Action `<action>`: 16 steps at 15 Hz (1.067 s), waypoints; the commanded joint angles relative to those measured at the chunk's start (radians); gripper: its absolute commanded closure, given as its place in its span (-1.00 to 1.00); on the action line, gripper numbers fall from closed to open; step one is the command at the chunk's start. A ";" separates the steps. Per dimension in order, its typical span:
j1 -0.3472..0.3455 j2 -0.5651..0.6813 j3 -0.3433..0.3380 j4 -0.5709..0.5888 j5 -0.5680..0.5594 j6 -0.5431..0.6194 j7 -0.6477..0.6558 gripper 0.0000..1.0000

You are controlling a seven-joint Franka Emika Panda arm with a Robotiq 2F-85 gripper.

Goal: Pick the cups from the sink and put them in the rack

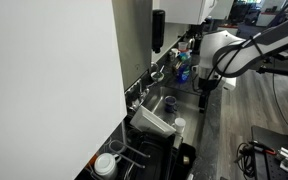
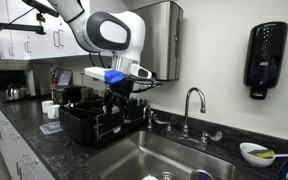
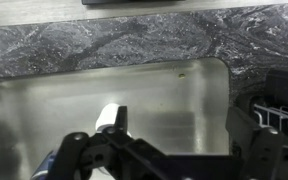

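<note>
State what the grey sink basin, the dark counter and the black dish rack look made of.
Long grey sink basin: brushed steel, dull sheen. Dark counter: stone or a lookalike, pale veining, glossy. Black dish rack: probably plastic, matte; too small to be sure.

Around me, a dark marbled counter [image 3: 104, 45] runs below a white wall [image 2: 219, 50] bearing a black soap dispenser [image 2: 266, 58] and a steel towel dispenser [image 2: 162, 40], with grey plank floor [image 1: 234, 110] beyond.

Plain grey steel for the sink [image 3: 44, 110], dark stone veined with pale grey for the counter [image 3: 134, 45], black for the rack [image 2: 76, 122], white for the cup [image 3: 109, 114] and the arm [image 2: 109, 30].
</note>
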 commanded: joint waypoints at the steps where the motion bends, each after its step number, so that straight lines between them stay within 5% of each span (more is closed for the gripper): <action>1: -0.044 0.108 0.025 0.052 0.056 0.025 -0.205 -1.00; 3: -0.058 0.149 0.033 0.075 0.028 0.016 -0.288 -1.00; 4: -0.047 0.099 0.031 0.032 0.018 0.021 -0.200 -1.00; 10: -0.051 0.111 0.036 0.039 0.017 0.020 -0.203 -1.00; 16: -0.084 0.220 0.049 0.078 0.067 0.137 -0.278 -1.00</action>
